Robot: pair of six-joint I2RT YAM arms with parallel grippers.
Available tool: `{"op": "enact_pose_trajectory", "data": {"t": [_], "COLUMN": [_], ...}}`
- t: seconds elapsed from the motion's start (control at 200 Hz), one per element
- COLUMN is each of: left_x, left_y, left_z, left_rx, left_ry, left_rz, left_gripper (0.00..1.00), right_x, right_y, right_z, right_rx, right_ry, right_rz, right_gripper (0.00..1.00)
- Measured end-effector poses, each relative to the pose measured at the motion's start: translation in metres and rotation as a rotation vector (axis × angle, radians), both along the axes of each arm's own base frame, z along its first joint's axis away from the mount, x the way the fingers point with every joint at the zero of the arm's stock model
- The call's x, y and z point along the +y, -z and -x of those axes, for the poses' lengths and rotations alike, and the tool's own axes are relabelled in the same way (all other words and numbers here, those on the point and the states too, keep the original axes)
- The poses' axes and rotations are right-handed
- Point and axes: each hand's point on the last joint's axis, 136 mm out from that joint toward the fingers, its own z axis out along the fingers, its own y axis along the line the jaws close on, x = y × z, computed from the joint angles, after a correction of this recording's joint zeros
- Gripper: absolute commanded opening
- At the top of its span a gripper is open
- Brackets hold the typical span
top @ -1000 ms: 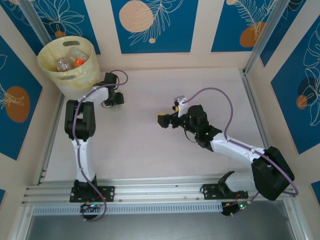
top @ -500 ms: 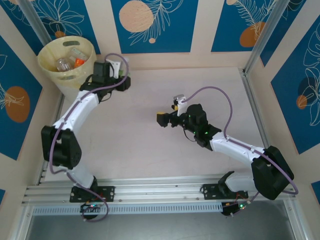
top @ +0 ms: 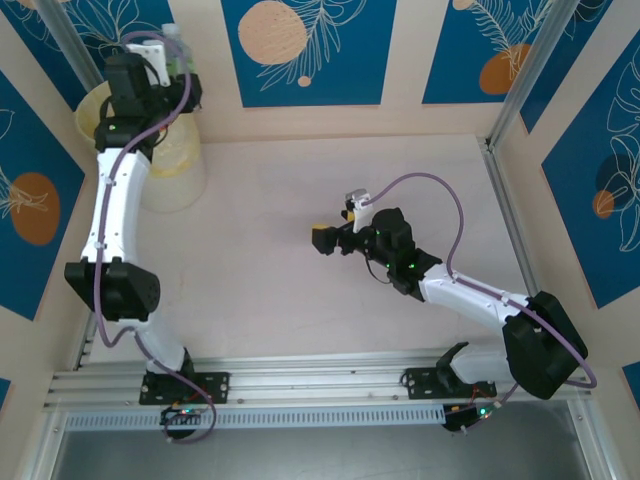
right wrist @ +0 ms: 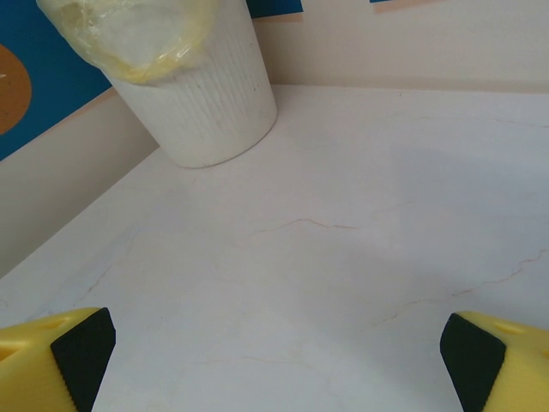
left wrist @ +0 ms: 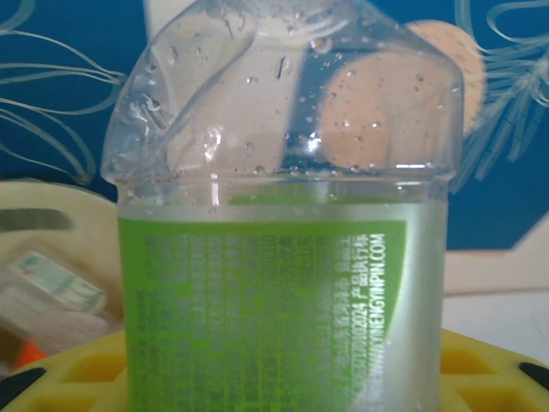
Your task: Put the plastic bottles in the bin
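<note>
Now left gripper (left wrist: 274,378) holds green-labelled bottle (left wrist: 283,300) over bin (top: 175,165).

Left arm stretched far and gripping, right arm low with its claw open.
The left arm reaches from its base up to the far left corner, almost straight, and the left claw (top: 170,58) is closed on a green-labelled bottle (left wrist: 283,309). The right arm is bent at the elbow with its forearm going inward; the right claw (right wrist: 274,343) points to the left, jaws spread wide.
</note>
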Motion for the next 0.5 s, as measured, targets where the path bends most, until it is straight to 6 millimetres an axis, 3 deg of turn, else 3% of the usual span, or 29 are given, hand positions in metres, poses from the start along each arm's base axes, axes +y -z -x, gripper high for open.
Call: {"op": "enact_pose_trajectory", "data": {"t": [0.185,0.365,0.5], "left_x": [0.046,0.074,0.084], "left_y": [0.015,0.056,0.074], "left_z": [-0.027,-0.05,-0.062], "left_rx": [0.068,0.191,0.241], "left_ry": [-0.143,-0.219,-0.258], "left_rz": [0.031,0.05,0.063], "left_gripper": [0.47,0.48,0.61], "right_x": [0.0,-0.001,-0.001], "right_y": [0.0,0.0,0.0], "right_z": [0.0,-0.001,-0.001], "right_rx": [-0.001,-0.002,-0.002], "right_ry": [0.004,0.01,0.011], "right_rz": [0.001,0.002,0.002], "right_gripper": [1.0,1.0,1.0]}}
